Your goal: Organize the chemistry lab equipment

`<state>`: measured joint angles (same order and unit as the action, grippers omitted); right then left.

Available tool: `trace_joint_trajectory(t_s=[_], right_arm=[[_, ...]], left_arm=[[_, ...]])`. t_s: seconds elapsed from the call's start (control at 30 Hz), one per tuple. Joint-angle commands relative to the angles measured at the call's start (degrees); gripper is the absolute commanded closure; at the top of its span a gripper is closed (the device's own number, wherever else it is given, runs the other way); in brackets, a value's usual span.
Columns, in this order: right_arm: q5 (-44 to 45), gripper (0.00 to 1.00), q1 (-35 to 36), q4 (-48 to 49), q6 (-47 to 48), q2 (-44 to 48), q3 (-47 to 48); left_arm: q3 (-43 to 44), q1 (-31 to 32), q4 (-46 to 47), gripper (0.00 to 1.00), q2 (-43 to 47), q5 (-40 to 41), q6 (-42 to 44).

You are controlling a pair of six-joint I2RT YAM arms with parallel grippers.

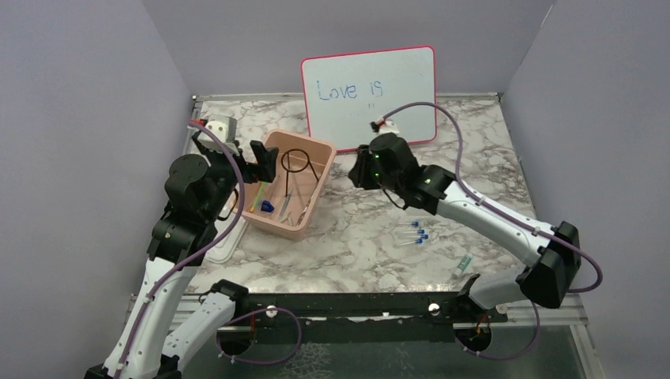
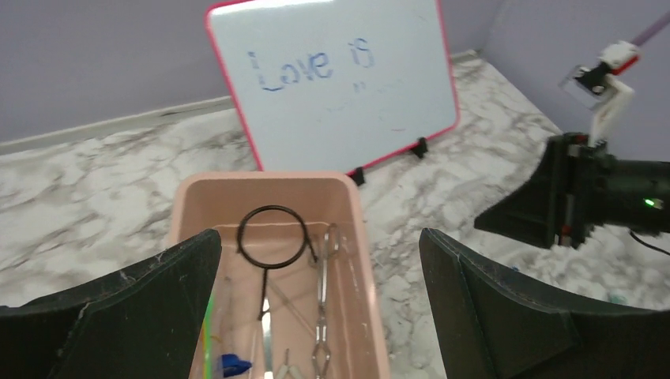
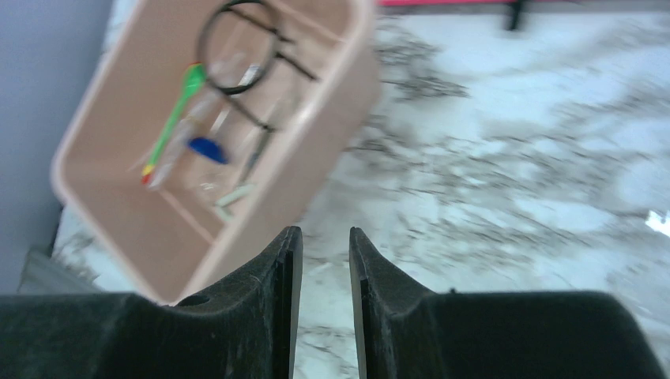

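Your left jaws gape wide over the pink plastic tub [image 1: 278,228]; your right jaws, at its three o'clock, stand narrow and empty.

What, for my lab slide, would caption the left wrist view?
Open left end effector above a pink tub holding a wire ring stand and metal tongs, whiteboard behind.

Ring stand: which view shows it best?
Left wrist: the ring stand lies close and sharp in the tub. The top view shows it whole but small; the right wrist view shows it blurred.
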<state>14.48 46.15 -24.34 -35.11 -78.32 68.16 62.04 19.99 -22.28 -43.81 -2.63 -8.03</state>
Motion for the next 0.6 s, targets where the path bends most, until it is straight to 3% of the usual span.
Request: trace_joint_trajectory(t_s=[0.0, 0.2, 0.33, 0.43, 0.57], right_arm=[[0.45, 0.68, -6.80, -3.71, -6.20, 6.29, -9.71], [-2.07, 0.69, -15.30, -4.16, -11.45, 10.76, -20.06], [-2.19, 0.70, -19.23, -3.37, -13.10, 12.29, -24.86], [-6.52, 0.71, -24.84, -0.80, -7.51, 13.40, -26.01], [-7.55, 0.71, -32.53, -1.47, -1.53, 14.52, -23.95]], left_arm=[[1.66, -0.04, 5.57, 0.03, -4.33, -22.04, -1.11], [5.88, 2.56, 7.37, 0.18, -12.51, -26.91, -5.99], [6.95, 12.48, 8.13, 0.24, -17.57, -19.56, -4.95], [8.17, 21.85, 8.13, 0.25, -23.12, -14.75, -2.28], [9.76, 26.65, 8.43, 0.26, -32.25, -11.68, -0.48]])
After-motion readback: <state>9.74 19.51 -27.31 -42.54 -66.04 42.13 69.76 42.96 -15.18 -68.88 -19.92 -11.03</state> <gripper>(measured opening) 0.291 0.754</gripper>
